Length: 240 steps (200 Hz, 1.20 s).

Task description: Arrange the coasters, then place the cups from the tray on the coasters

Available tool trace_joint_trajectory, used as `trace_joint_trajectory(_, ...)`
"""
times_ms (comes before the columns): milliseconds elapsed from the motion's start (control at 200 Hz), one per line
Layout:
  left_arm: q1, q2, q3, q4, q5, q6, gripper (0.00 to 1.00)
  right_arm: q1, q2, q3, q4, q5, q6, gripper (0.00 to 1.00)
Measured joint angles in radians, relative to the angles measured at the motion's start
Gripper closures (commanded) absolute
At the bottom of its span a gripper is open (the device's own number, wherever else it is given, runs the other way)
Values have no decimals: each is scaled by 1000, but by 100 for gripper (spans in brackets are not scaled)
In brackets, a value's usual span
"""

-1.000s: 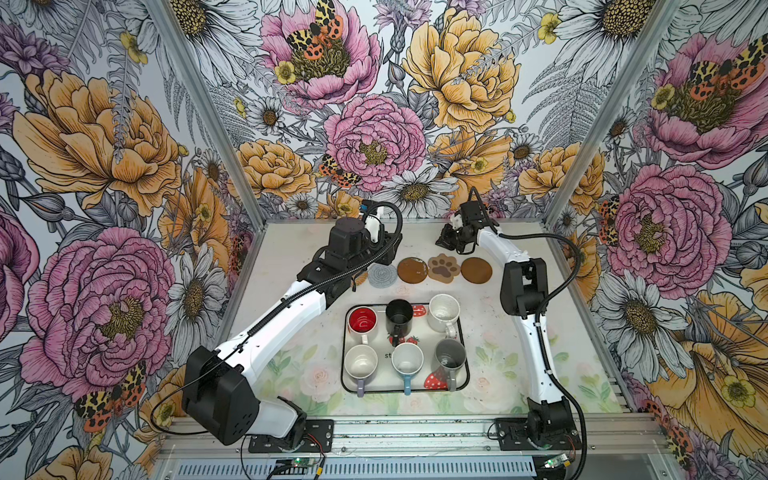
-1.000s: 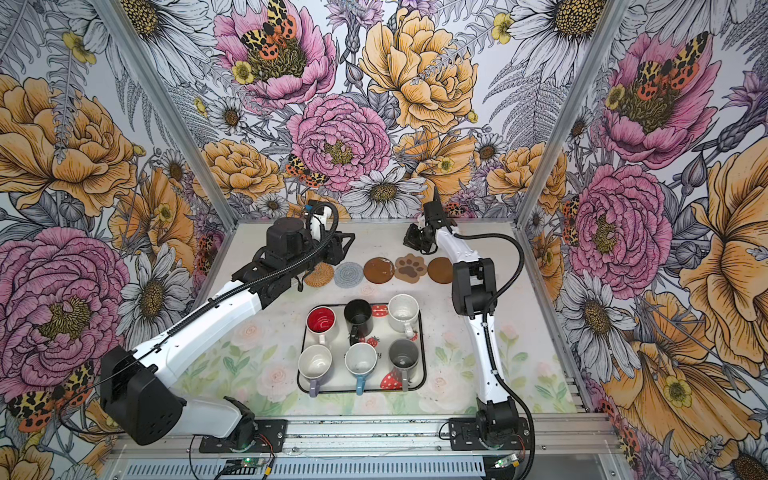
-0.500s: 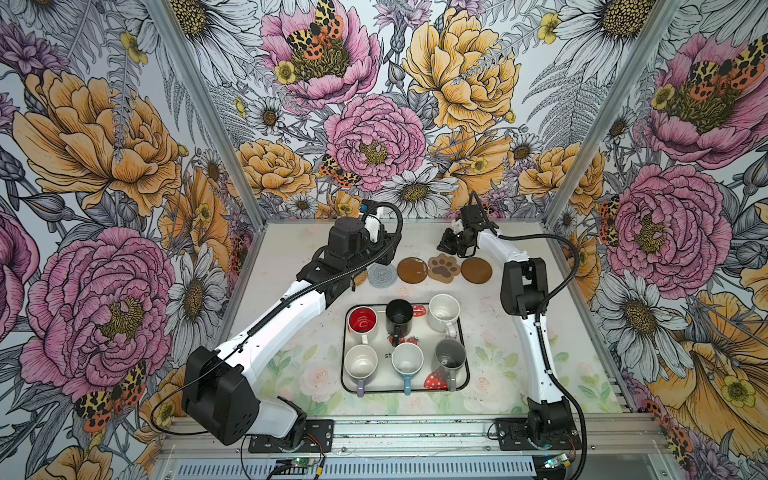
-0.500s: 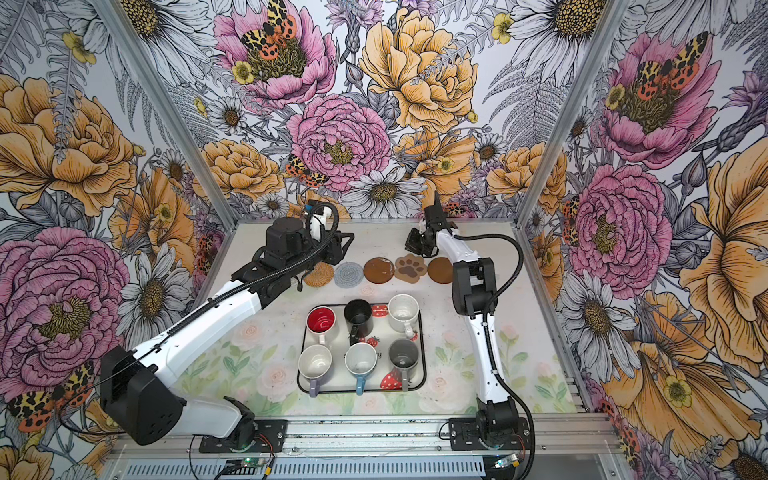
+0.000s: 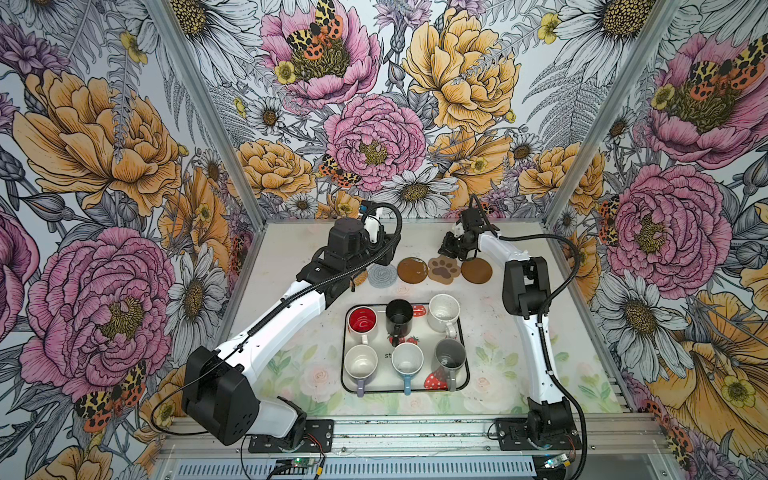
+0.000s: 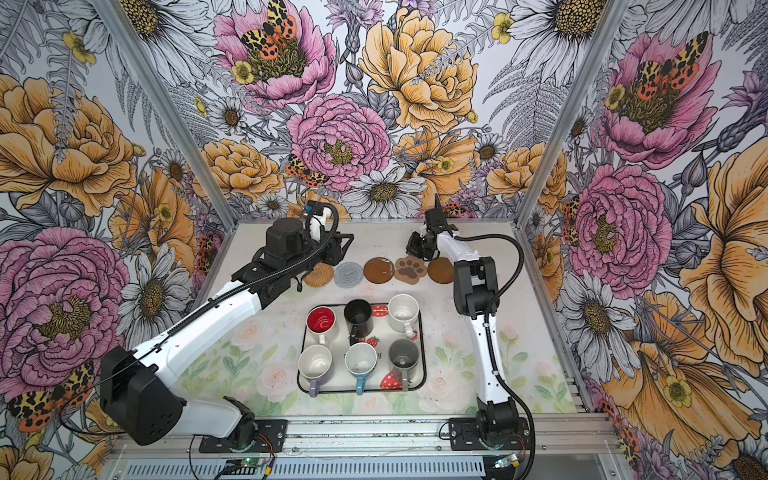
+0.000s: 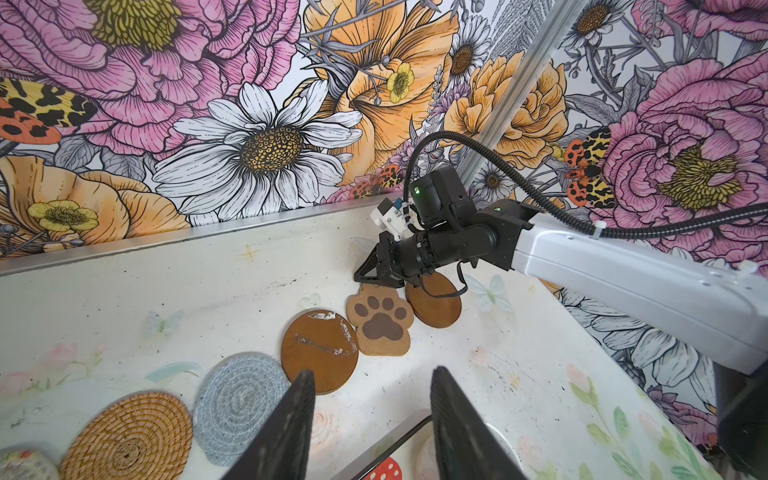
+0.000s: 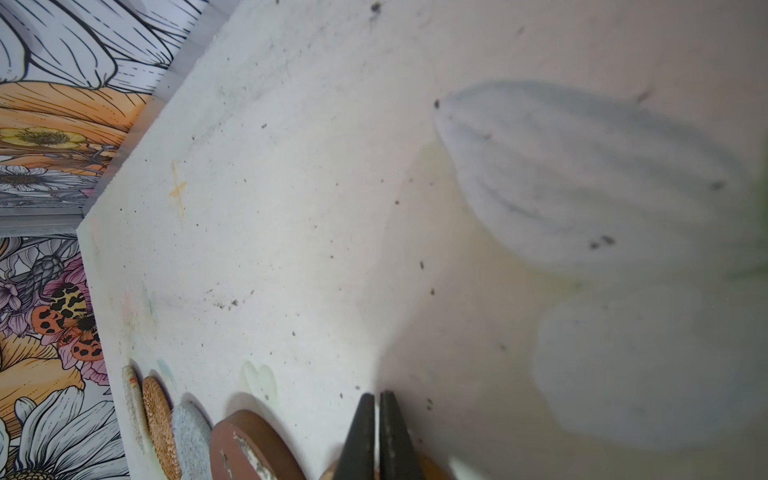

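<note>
Floral walls all round, pale worktop [image 5: 286,245] below, and the tray [image 5: 434,380] sits front and centre with all six cups [image 5: 407,359] aboard. Along the back now: the left end effector [image 7: 372,372] hovers over the coaster row, jaws apart, carrying nothing. The beaded coaster [image 7: 25,463] peeks out at the end. Then come the rattan coaster [image 6: 318,275], grey spiral coaster [image 6: 349,274], brown disc [image 6: 379,270], paw coaster [image 6: 410,269] and second brown disc [image 6: 440,271], the last three touching edge to edge. The right end effector [image 8: 377,397] is clenched on nothing, tips down at the paw coaster's far edge. Looks like the arranging step, nearly done. Next, I'd say: space those crowded coasters, then fetch a cup.
</note>
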Motion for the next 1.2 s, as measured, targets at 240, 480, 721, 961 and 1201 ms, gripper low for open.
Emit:
trace_joint_trajectory(240, 0, -14, -11, 0, 0, 0, 53, -1, -23, -38, 4, -1, -7, 91)
trace_joint_trajectory(480, 0, -23, -14, 1, -11, 0, 52, -8, -25, -27, -16, -6, -6, 89)
trace_joint_trajectory(721, 2, 17, -14, 4, -15, -2, 52, -12, -23, 125, -61, -6, 24, 87)
trace_joint_trajectory(961, 5, 31, -15, 8, -15, -18, 52, 24, 2, 292, -45, -31, 59, 86)
trace_joint_trajectory(1201, 6, 31, -44, 8, -19, -21, 52, 83, 83, 294, -45, -46, 78, 86)
